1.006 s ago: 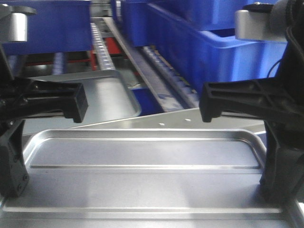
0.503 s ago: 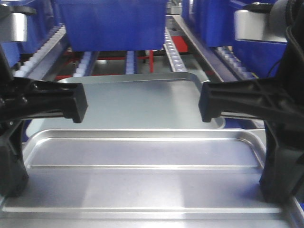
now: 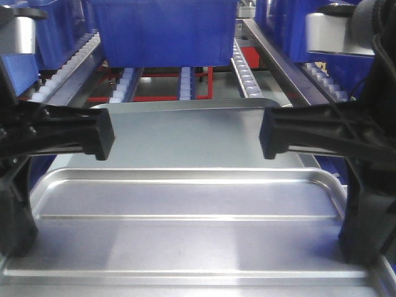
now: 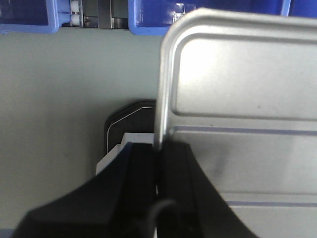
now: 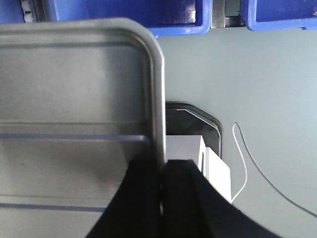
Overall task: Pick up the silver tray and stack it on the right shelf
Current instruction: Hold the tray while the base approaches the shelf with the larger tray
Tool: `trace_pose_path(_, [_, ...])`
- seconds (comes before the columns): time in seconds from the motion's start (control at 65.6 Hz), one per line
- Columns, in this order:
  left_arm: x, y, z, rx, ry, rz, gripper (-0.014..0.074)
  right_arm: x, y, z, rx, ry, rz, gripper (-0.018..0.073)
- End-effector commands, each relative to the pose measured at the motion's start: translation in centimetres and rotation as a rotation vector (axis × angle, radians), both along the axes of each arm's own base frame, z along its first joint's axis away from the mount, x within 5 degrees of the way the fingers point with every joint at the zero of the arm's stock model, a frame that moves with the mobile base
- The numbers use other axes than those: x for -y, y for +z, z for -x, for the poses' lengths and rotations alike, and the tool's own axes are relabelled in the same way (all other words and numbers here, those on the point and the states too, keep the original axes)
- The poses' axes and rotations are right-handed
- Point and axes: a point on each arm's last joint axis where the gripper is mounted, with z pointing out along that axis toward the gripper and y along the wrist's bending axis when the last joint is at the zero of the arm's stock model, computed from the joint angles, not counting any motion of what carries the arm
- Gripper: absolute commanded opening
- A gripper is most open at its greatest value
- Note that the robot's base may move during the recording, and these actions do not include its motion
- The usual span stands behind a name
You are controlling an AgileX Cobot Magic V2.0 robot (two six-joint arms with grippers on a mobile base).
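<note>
The left end effector [image 4: 158, 148] and right end effector [image 5: 162, 166] stay clamped on the side rims of the silver tray [image 3: 185, 198], while beyond it the smooth tray [image 3: 185, 137], right shelf [image 3: 242, 65] and blue bin [image 3: 167, 31] have slid rightward to centre.

Matte black angular left gripper [image 4: 158, 154], matching right gripper [image 5: 162, 171], silver cylindrical wrist housings [image 3: 331, 34]
</note>
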Motion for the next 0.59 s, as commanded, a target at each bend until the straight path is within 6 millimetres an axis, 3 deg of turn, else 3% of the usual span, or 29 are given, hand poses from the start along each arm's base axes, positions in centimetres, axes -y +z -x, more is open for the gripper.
trace_pose_path(0.0, [-0.08, 1.17, 0.01, 0.033, 0.001, 0.025, -0.0101, 0.05, 1.22, -0.11, 0.054, 0.013, -0.023, 0.0057])
trace_pose_path(0.579, [-0.08, 1.17, 0.01, 0.033, 0.001, 0.025, -0.0101, 0.05, 1.22, -0.11, 0.054, 0.013, -0.023, 0.0057])
